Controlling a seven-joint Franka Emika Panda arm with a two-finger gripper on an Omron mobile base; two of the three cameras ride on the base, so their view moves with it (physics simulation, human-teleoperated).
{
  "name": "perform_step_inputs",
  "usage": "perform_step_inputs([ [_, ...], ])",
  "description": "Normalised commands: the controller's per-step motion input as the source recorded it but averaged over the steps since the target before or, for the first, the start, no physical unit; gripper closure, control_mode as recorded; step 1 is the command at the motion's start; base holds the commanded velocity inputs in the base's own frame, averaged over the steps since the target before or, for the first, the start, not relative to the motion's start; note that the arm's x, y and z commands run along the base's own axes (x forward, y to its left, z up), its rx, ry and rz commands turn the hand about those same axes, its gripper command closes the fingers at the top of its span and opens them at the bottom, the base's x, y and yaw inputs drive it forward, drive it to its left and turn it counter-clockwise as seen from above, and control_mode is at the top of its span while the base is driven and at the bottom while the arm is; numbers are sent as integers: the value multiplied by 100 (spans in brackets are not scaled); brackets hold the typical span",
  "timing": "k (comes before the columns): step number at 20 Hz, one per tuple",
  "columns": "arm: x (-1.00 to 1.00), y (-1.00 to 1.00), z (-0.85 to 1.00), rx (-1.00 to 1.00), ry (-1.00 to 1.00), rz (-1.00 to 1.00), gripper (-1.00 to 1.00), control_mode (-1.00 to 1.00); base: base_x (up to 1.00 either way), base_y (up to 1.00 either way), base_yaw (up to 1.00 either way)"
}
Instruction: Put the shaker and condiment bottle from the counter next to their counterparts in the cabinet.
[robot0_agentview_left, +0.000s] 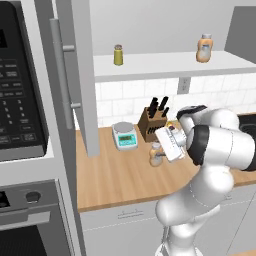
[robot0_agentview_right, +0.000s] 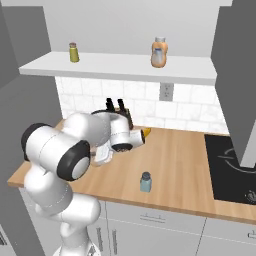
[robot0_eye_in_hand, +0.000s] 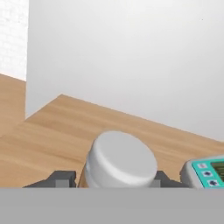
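The gripper (robot0_eye_in_hand: 114, 183) sits at the bottom middle of the hand view with the light grey cap of the condiment bottle (robot0_eye_in_hand: 120, 160) rising between its two dark fingertips (robot0_eye_in_hand: 61, 179). They flank the bottle closely on both sides, but whether they already press on it cannot be told. In the left base view the same bottle (robot0_agentview_left: 156, 155) stands on the counter (robot0_agentview_left: 120, 175) at mid-frame, its upper part in plain view left of the white hand. That low, side-on approach probably exists to take the bottle by its body and keep it upright for the lift.

The arm rises from the lower right of that view, folds at a dark elbow, and reaches leftward with the wrist turned so the hand points along the worktop rather than down.

Beyond the hand, a teal kitchen scale (robot0_agentview_left: 125, 135) and a knife block (robot0_agentview_left: 152, 121) stand against the tiled wall. The shaker (robot0_agentview_right: 145, 182) waits near the counter's front edge, well apart from the arm, in the right base view. On the cabinet (robot0_agentview_left: 165, 65) shelf in the upper frame stand the counterparts, an olive-yellow shaker (robot0_agentview_left: 118, 55) and an orange bottle (robot0_agentview_left: 203, 48), spaced well apart, leaving room beside each. The cabinet door (robot0_agentview_left: 80, 75) stands open at the left.
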Motion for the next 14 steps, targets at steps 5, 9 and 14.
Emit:
perform_step_inputs([
  [5,-34,0,90,0,0,-11,100,-100,0,0,0],
  [9,-26,0,96,0,0,-18,100,-100,0,0,0],
  [14,-40,-13,74,0,2,-33,100,-100,0,0,0],
])
